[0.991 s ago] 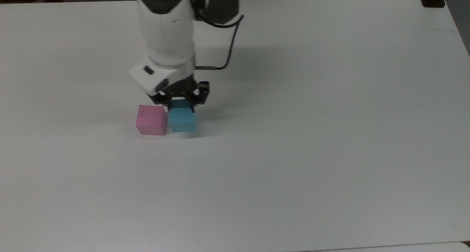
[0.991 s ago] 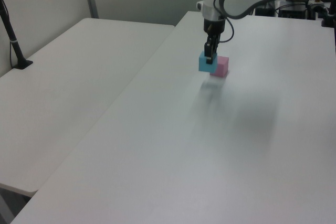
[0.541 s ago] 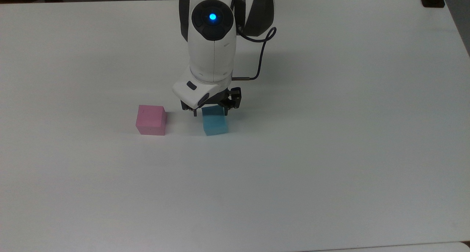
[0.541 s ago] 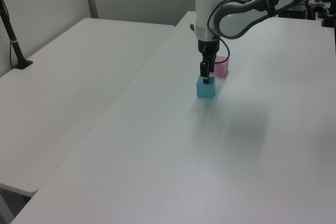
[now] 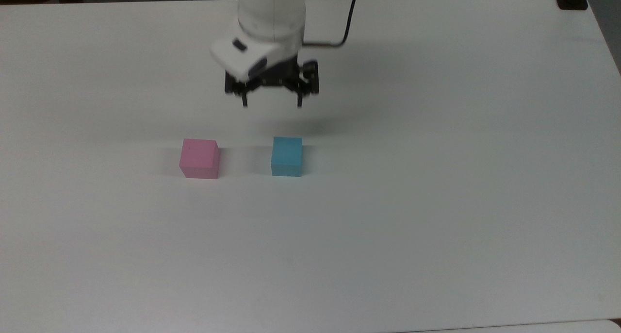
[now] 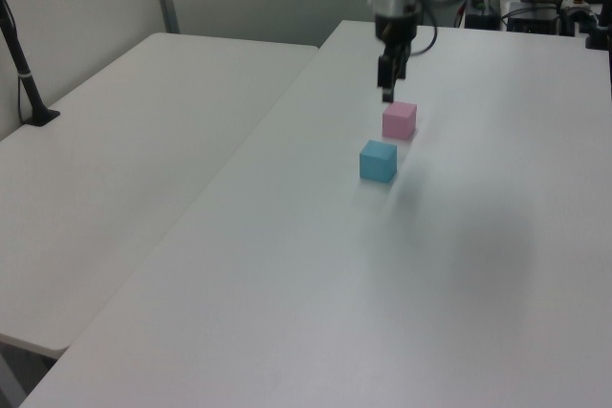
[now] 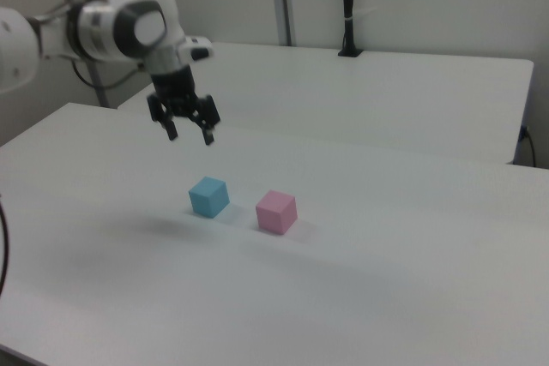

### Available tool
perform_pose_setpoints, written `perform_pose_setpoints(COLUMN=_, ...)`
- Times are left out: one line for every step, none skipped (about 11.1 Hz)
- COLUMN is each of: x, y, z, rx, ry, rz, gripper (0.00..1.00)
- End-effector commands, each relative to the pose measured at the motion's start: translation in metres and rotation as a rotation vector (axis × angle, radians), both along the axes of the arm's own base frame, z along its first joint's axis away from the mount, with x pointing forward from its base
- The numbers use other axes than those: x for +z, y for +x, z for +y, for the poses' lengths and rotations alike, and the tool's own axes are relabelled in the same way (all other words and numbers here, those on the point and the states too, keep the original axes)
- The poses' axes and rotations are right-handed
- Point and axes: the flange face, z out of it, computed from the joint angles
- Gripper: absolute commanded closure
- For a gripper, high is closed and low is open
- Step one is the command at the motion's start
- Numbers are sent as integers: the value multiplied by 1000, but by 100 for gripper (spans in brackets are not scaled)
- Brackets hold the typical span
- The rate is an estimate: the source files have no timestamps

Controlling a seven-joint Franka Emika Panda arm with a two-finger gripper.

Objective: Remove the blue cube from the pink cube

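Blue cube down beside pink cube, jaws spread and empty

Blue cube [image 5: 286,156] [image 6: 379,161] [image 7: 208,196] flat on the white tabletop [image 5: 436,177] [image 6: 287,265] [image 7: 386,272], off the pink cube [image 5: 199,158] [image 6: 399,120] [image 7: 276,212] and a clear gap apart from it. To the pink cube's right in the top view, to its left in the right view, nearer the camera than it in the left view. Both upright, each on its own patch of tabletop. Gripper [image 5: 271,101] [image 6: 386,93] [image 7: 190,135] raised above the tabletop, farther from the camera than the blue cube in the top view, up and left of the pink cube in the right view. Jaws pointing down, spread wide, gripping nothing. White arm [image 5: 271,12] [image 7: 111,27] above, black cable [image 5: 347,22] trailing from it.
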Motion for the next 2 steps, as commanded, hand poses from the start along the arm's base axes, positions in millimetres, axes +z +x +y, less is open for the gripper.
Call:
perform_pose_setpoints(x=51, y=-44, z=-12, rx=-43, ry=2, rz=47, gripper=0)
perform_pose_setpoints(x=58, y=-47, z=-15, rx=-48, ry=3, rz=41, gripper=0)
